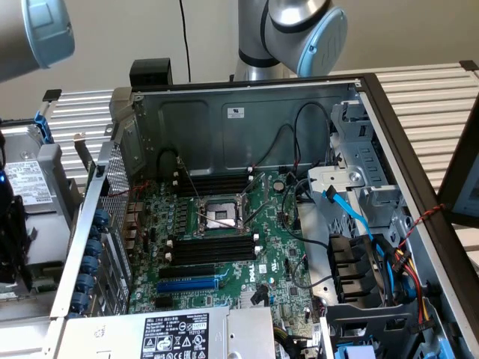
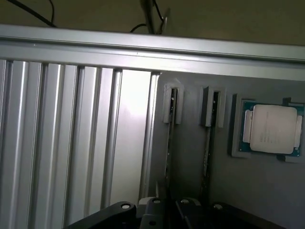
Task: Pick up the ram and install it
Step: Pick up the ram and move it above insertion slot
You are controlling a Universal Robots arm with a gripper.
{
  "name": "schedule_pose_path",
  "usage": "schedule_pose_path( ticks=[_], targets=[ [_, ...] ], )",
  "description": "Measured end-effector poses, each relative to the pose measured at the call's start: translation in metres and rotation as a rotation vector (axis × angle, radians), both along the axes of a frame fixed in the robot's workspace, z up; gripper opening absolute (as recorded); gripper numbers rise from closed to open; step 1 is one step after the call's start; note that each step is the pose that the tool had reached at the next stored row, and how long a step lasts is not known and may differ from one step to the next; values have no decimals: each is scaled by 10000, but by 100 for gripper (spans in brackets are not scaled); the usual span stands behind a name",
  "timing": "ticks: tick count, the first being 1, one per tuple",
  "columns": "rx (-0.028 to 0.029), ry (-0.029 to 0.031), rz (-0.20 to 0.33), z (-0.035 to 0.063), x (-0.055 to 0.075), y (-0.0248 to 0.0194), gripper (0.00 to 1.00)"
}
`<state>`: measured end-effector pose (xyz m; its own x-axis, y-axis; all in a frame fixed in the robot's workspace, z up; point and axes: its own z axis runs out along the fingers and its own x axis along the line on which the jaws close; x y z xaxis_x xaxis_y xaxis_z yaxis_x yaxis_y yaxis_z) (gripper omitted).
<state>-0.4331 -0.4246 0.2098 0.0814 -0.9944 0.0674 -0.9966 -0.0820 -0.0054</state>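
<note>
Gripper [image 2: 167, 213]: one dark gripper with four small round screw heads showing. Whether it is spread or closed cannot be made out. It hangs over one end of the flat grey plastic holder [image 2: 190, 186].
Bench [image 2: 71, 143]: one ribbed aluminium bench, which carries the holder.
Holder: two long grooves, each with a raised pale clip at its end, and one square recess beside them.
Ram: two long, thin circuit-board sticks, seen edge-on as dark strips. Each stands on edge in its own groove. The first ram stick [image 2: 169, 143] is on the side of the bench ribs and the second ram stick [image 2: 208, 143] is on the side of the recess. They lie side by side and apart. Their ends run under the gripper, and contact cannot be judged.
Processor chip [image 2: 272, 129]: one square chip with a silver lid on a green board, lying flat in the recess.
Computer case [image 1: 247, 120]: one open grey steel case in the exterior view.
Motherboard [image 1: 277, 247]: one green board lying flat in the case.
Socket [image 1: 217, 215]: one square metal-framed socket in the middle of the motherboard.
Black slots: two banks of long black slots, a far bank [image 1: 213, 183] beyond the socket and a near bank [image 1: 209, 250] in front of it.
Blue slot [image 1: 187, 284]: one long blue slot, nearer than the near bank.
Arm joints: two grey joints with light-blue caps, one at far left [image 1: 45, 34] and one behind the case [image 1: 307, 34].
</note>
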Motion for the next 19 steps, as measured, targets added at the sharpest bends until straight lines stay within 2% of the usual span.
schedule_pose_path(
  ticks=[4,8,13,19],
  targets=[
    [0,-126,-78,75,-1,0,14],
    [0,-211,-215,170,-10,2,14],
    [-1,-278,-393,313,-22,3,14],
    [-3,-290,-489,580,-22,5,14]
  ],
)
